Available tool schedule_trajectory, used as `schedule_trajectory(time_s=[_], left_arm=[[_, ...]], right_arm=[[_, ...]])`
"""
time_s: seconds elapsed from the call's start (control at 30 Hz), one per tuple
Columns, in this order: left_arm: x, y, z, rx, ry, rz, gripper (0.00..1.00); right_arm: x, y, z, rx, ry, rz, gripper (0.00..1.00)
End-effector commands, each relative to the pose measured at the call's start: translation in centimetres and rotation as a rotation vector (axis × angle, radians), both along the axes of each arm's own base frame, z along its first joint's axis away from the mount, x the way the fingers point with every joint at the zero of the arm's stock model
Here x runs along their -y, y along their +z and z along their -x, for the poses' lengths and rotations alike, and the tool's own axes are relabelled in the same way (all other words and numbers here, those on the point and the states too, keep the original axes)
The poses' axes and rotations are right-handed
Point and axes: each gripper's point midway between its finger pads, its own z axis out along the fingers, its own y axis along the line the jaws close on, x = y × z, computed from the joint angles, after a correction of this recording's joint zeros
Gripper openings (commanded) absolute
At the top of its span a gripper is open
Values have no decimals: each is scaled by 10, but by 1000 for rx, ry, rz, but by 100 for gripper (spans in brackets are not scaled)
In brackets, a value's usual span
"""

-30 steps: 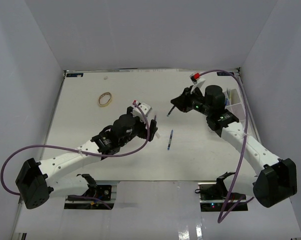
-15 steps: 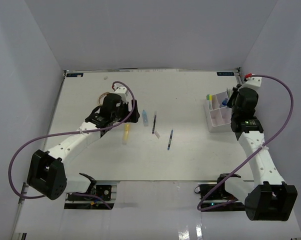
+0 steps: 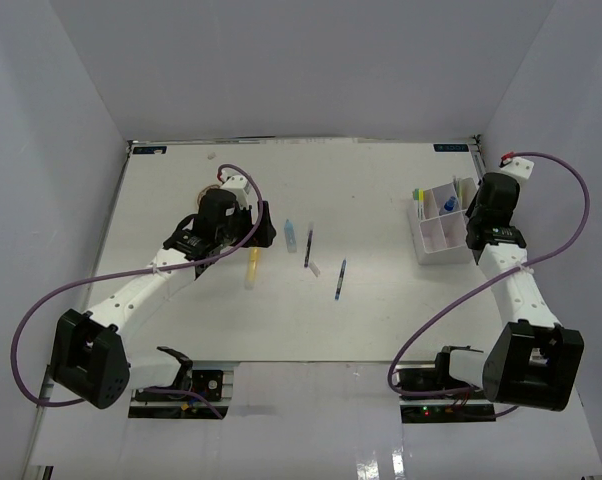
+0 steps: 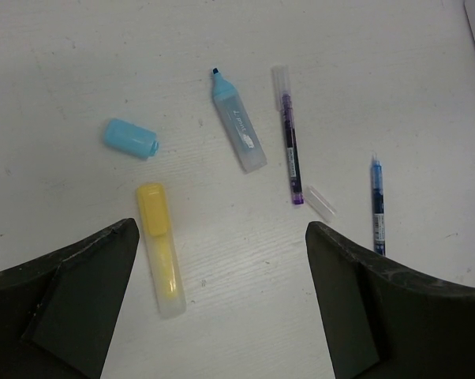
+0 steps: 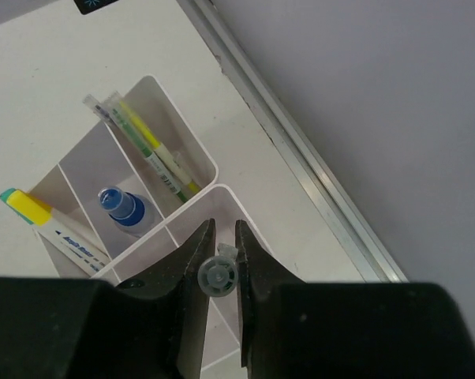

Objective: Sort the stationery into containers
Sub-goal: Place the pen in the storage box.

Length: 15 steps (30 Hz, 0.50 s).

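The white organizer box (image 3: 443, 238) stands at the right; in the right wrist view its rim (image 5: 212, 169) shows, with a small blue bottle (image 5: 121, 207), yellow-green pens (image 5: 148, 148) and a teal-capped yellow marker (image 5: 46, 222) in its compartments. My right gripper (image 5: 223, 230) is shut on a thin clear round item (image 5: 218, 275), seen end-on, above a near compartment. My left gripper (image 4: 222, 229) is open and empty above a yellow highlighter (image 4: 160, 249). A light-blue cap-shaped piece (image 4: 131, 137), a blue highlighter (image 4: 239, 130), a purple pen (image 4: 289, 146), a clear cap (image 4: 320, 202) and a blue pen (image 4: 377, 205) lie beyond.
The tan rubber-band loop (image 3: 209, 190) lies behind my left arm, partly hidden. The metal table rail (image 5: 301, 150) and the grey side wall are close to the organizer on the right. The loose pens lie mid-table in the top view, around the purple pen (image 3: 308, 248).
My right arm has swung from mid-table to over the organizer, its gripper shut. My left arm has pulled back and left, uncovering the yellow and blue highlighters.
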Motion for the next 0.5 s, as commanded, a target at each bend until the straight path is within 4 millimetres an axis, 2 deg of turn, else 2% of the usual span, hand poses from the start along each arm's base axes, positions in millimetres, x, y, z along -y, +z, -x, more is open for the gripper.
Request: schedule_trajectory(time_s=[0.0,0.03,0.17,0.2,0.3,0.4,0.47], left_arm=[[-2,7,3,21,-4,12,98],[-2,7,3,20,-3,9,98],[-2,6,3,18,-6,4,98],[-2,4,3,15,-6,3,98],[-2,3,2,12,-3,2,98],[-2,2,2,6,-1,3,98],[-1,1,2,1,2,6,98]], right_arm=[[10,5,-5,40,-46,-9,21],[8,2,-7,33,-40,-14,30],[1,2,-9,36,-2,-37,50],[0,5,-8,41,2,-40,60],[-5,12,-5,49,34,-48,69],[-22,25,-5,84,124,-80,74],[-43,33,-5,110,230,-114,76]])
